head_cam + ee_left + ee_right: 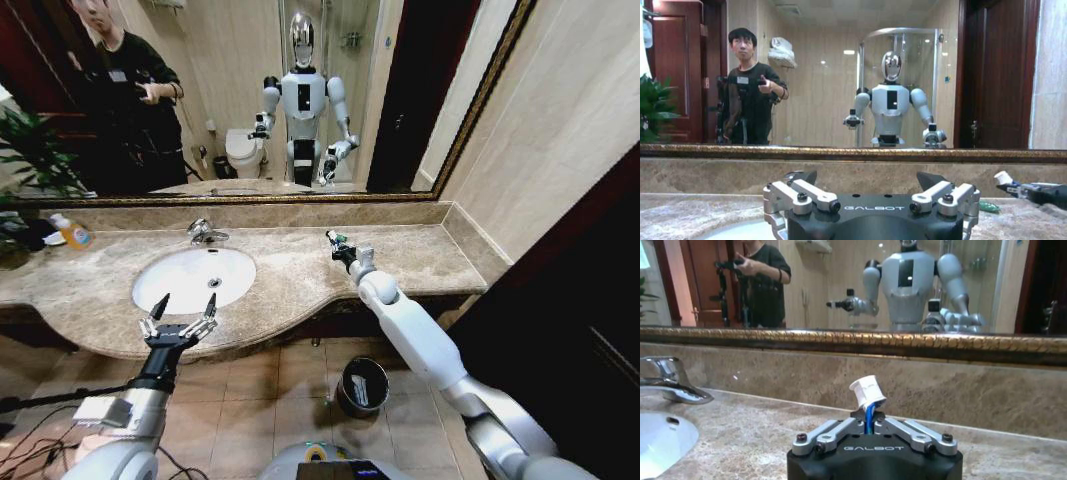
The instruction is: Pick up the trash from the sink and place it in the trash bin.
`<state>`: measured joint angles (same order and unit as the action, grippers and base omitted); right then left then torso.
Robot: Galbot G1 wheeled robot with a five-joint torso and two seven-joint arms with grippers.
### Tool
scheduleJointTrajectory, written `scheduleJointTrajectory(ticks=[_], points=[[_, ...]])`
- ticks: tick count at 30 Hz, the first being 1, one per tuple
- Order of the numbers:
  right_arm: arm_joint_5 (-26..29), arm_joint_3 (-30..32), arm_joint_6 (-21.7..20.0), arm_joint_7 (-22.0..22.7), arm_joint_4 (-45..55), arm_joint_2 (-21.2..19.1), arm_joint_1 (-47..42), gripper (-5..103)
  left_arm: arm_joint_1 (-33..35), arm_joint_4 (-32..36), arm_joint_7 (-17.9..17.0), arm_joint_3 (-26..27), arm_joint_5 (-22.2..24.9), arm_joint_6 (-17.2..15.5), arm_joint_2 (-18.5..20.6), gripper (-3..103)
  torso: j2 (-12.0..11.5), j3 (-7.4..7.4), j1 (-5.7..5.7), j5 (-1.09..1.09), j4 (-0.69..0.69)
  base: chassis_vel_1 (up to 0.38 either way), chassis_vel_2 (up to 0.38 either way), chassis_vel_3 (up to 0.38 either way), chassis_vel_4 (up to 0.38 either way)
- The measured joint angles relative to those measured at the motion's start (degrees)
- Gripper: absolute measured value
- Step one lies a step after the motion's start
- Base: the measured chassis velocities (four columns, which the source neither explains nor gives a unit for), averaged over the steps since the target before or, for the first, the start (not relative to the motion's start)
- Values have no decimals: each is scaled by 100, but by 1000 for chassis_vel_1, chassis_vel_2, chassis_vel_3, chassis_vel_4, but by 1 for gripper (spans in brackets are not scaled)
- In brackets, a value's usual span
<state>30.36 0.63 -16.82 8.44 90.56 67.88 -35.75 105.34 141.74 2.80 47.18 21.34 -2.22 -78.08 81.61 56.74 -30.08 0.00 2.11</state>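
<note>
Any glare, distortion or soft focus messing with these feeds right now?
Head view: wide-lens bending curves the counter edge; mild sheen on the sink basin; trash bin rim glints. Left wrist view: left tool sharp, the mirror reflection slightly soft with ceiling-light spots. Right wrist view: right tool and its pinched trash crisp, faucet highlights bright, reflection blurred.

Sink [160, 290]: near rim partly covered by the left gripper [183, 312] in the head view; in the wrist views cut off by the picture's edge.
Faucet [667, 382]: cut off at the edge of the right wrist view.
Trash [867, 392]: lower part hidden between the closed fingers of the right gripper [870, 430]; markings too small to read.
Green piece [988, 205]: near the right gripper, kind cannot be told.
Trash bin [362, 386]: contents too dark to make out.
</note>
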Motion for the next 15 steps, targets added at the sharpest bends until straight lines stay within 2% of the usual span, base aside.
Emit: scheduleJointTrajectory(ticks=[8, 13, 15], points=[[-1, 445, 36, -7, 748, -283, -680, 3, 0, 0, 1, 0, 0, 0, 0, 100, 0, 0, 0, 0, 1, 0, 0, 0, 0], [1, 832, 55, -138, 1357, -478, -1434, 3, 0, 0, 0, 0, 0, 0, 0, 100, 0, 0, 0, 1, 0, 0, 0, 0, 0], [-7, 1235, 194, -165, 2069, -639, -2371, 2, 0, 0, 0, 0, 0, 0, 0, 100, 0, -1, 1, 0, -2, 0, 0, 0, 0]])
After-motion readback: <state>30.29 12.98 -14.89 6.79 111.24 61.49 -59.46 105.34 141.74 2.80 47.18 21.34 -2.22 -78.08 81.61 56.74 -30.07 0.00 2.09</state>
